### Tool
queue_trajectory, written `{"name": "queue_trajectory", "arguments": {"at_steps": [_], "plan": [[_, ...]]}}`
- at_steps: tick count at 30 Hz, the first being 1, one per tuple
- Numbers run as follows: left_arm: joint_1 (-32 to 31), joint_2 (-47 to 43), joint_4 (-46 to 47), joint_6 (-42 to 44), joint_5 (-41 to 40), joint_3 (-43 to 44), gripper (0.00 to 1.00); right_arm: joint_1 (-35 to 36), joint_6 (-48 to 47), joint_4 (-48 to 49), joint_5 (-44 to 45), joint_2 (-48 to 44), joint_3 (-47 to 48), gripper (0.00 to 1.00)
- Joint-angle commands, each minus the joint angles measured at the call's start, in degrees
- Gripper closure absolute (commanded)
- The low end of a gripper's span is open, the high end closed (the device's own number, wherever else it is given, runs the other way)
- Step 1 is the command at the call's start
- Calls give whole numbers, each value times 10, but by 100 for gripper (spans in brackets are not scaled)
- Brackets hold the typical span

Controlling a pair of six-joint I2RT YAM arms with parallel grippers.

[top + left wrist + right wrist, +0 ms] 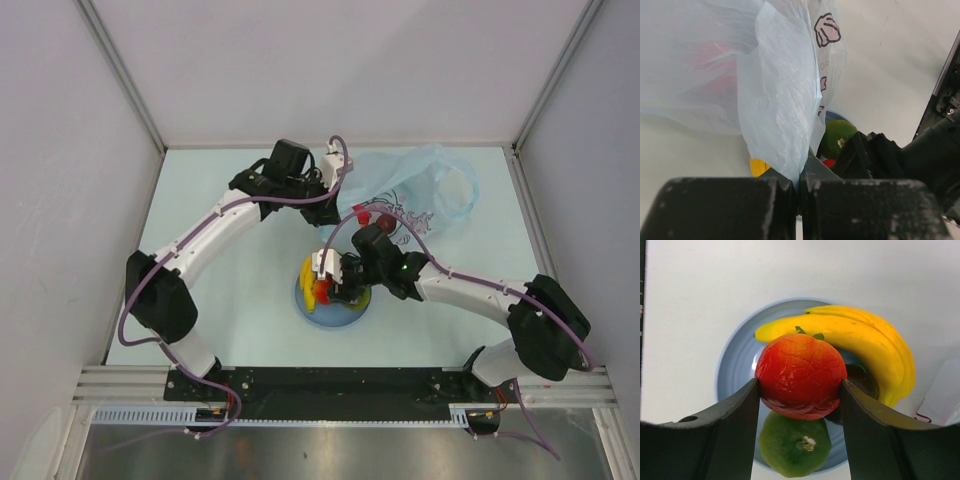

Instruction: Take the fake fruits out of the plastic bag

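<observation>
While snug in right tool (799,386), glossy crackle-skinned red-orange fruit (801,371); crinkly pale-blue bag (775,100) tight in left tool (800,181).

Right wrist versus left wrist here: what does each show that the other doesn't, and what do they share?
Only the right wrist: the right gripper closed on the red-orange fruit over the plate, and the whole banana. Only the left wrist: the left gripper pinching the bag, with a reddish shape showing through it. Both: the green fruit and some yellow of the banana.
</observation>
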Motion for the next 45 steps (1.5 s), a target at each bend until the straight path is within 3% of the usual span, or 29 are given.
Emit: {"name": "queue_trajectory", "arguments": {"at_steps": [1, 8, 11, 16, 17, 19, 27, 31, 34, 35, 39, 45], "plan": [[-2, -31, 12, 1, 12, -7, 100, 3, -38, 52, 22, 25, 0, 54], [-3, -31, 11, 5, 9, -3, 100, 1, -44, 63, 25, 41, -1, 50], [-3, -31, 10, 6, 8, -4, 100, 2, -43, 73, 28, 46, -3, 43], [-3, -31, 10, 6, 10, -7, 100, 3, -68, 81, 38, 49, -10, 22], [-3, -31, 10, 6, 10, -7, 100, 3, -68, 81, 42, 46, -10, 11], [-3, -31, 12, 6, 13, -7, 100, 2, -63, 81, 51, 42, -12, 4], [-3, -23, 13, 1, 20, -3, 100, 5, -33, 81, 62, 12, -12, 2], [-3, -21, 11, 1, 19, 0, 100, -5, -32, 6, 73, -45, 7, 0], [-3, -16, 11, -2, 23, 0, 100, -47, 18, -24, 62, -115, 15, 1], [-3, -13, 12, -1, 22, -1, 100, -60, 82, -11, 85, -149, 14, 3], [-6, -6, 6, 6, 11, -6, 100, -163, 188, 21, 104, -184, 14, 16], [-11, -10, 4, -12, 30, 7, 100, -221, 255, 39, 138, -112, 26, 34]]}}
